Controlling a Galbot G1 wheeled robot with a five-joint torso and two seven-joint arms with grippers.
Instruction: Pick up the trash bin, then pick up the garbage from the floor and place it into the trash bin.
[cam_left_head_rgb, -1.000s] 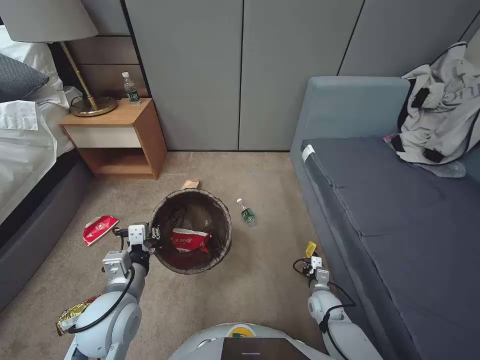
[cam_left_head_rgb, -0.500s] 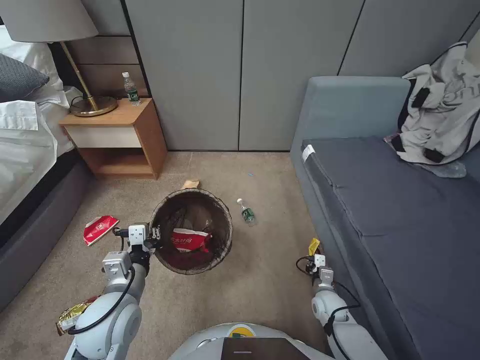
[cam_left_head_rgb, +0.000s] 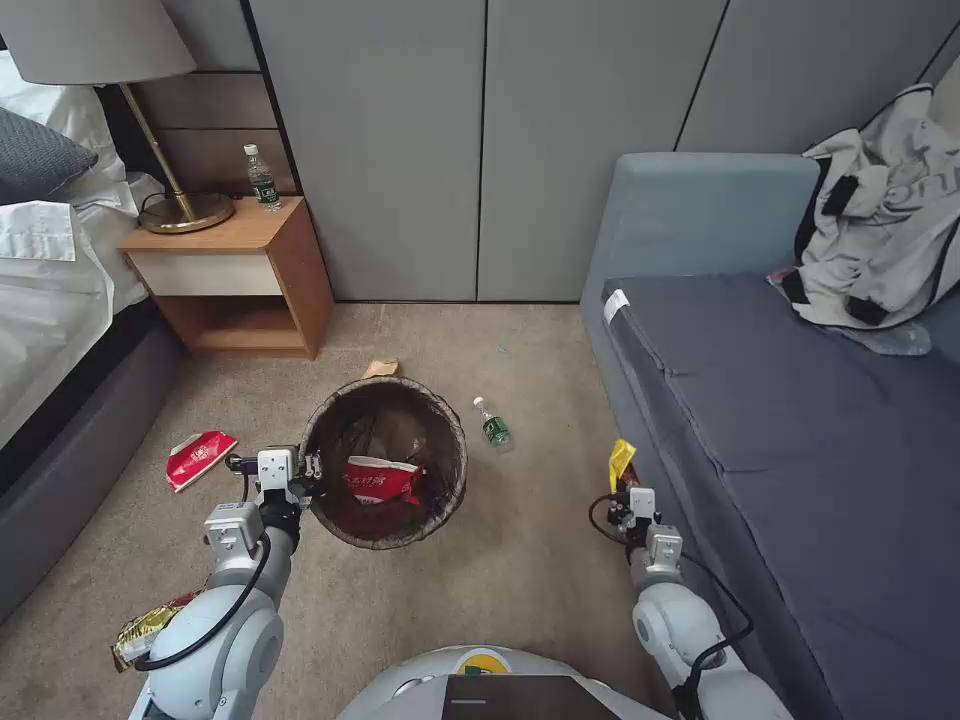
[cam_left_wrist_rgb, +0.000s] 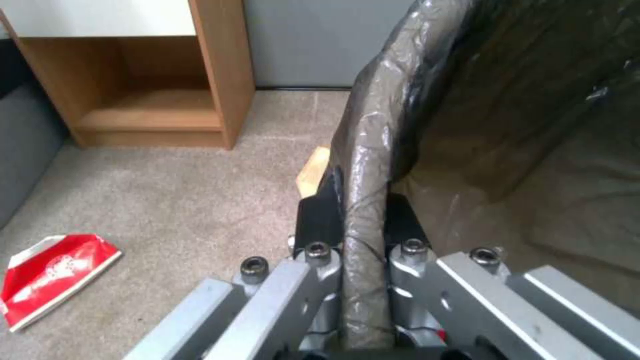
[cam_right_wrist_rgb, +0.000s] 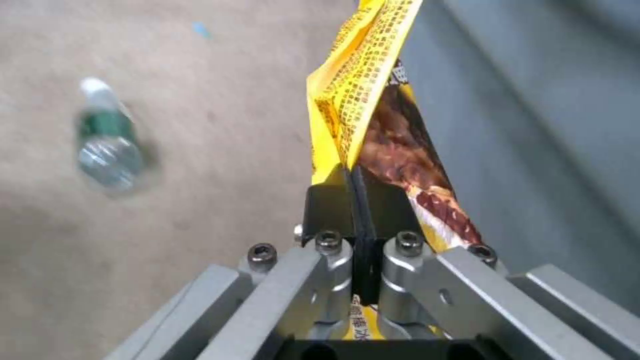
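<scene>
**Wrapper pinched, bin held by its rim**

My left gripper is clenched on the bag-lined rim of the round dark brown trash bin, centre frame. My right gripper grasps a yellow foil snack wrapper at lower right, beside the grey sofa. That thin corner pinch could slip; the bin's slick liner might slide.

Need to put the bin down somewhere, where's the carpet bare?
Bare carpet lies between the trash bin and the sofa, nearer the robot than the bottle. Left of the bin is crowded: a red carton and gold wrapper.
</scene>
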